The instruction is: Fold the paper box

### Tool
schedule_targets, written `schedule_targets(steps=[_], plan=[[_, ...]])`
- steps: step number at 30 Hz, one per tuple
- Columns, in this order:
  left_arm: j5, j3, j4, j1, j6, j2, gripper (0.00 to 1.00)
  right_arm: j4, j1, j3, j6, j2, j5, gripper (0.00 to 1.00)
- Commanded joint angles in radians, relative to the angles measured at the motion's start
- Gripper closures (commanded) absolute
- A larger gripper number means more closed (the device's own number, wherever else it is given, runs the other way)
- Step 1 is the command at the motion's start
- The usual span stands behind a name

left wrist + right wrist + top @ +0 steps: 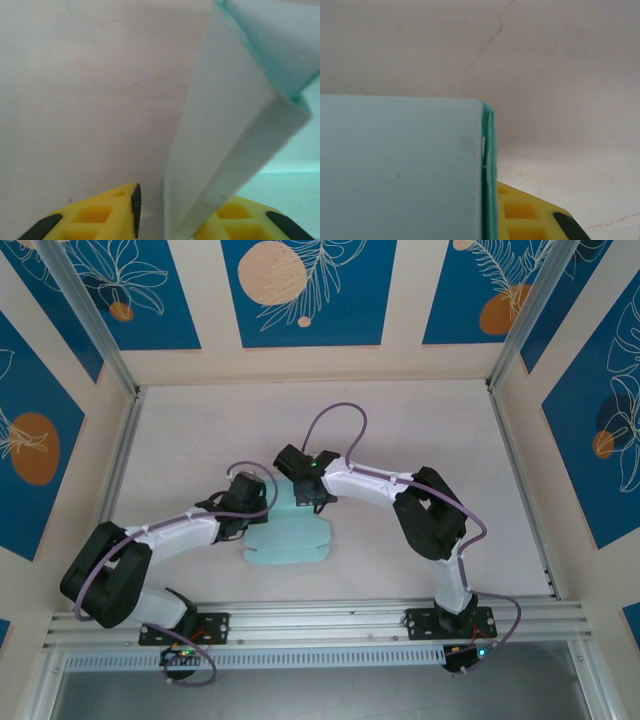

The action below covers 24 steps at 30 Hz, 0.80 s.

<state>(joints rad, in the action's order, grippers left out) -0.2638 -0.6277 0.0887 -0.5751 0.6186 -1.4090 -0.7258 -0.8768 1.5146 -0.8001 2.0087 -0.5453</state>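
The paper box (290, 542) is a pale blue die-cut sheet lying flat on the table between the arms, with its far part lifted. My left gripper (262, 512) is at the sheet's left far corner. In the left wrist view a raised flap of the paper box (235, 115) stands between the yellow fingers (100, 215); a gap shows between the left pad and the paper, so the left gripper (175, 207) is open. My right gripper (305, 495) is at the sheet's far edge. In the right wrist view folded layers of the paper box (400, 170) sit pressed against the one visible finger (525, 215), with the other finger hidden behind the paper.
The white tabletop (330, 430) is walled by blue patterned panels. A metal rail (320, 620) runs along the near edge, where the arm bases are bolted. Both forearms reach inward over the middle of the table.
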Motion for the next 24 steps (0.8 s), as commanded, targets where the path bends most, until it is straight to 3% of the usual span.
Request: schedule_targets(steps=[1, 5, 8, 18, 21, 24], plan=[[-0.101, -0.020, 0.003, -0.013, -0.002, -0.031, 0.73, -0.048, -0.001, 0.011, -0.002, 0.016, 0.008, 0.92], [-0.140, -0.042, 0.007, -0.025, -0.019, -0.075, 0.73, -0.042, -0.005, 0.013, -0.004, 0.013, 0.026, 0.92], [-0.191, -0.070, 0.035, -0.038, -0.027, -0.109, 0.86, -0.043, -0.007, 0.009, -0.004, 0.011, 0.031, 0.92], [-0.460, -0.173, 0.261, -0.053, 0.029, -0.190, 0.94, -0.066, -0.013, -0.005, -0.033, 0.008, 0.019, 0.92], [-0.441, -0.173, 0.254, -0.053, 0.045, -0.203, 0.95, -0.068, -0.012, -0.004, -0.036, 0.013, 0.019, 0.92], [-0.347, -0.165, 0.201, -0.053, 0.045, -0.196, 0.92, -0.074, -0.012, 0.006, -0.031, 0.023, 0.018, 0.92]])
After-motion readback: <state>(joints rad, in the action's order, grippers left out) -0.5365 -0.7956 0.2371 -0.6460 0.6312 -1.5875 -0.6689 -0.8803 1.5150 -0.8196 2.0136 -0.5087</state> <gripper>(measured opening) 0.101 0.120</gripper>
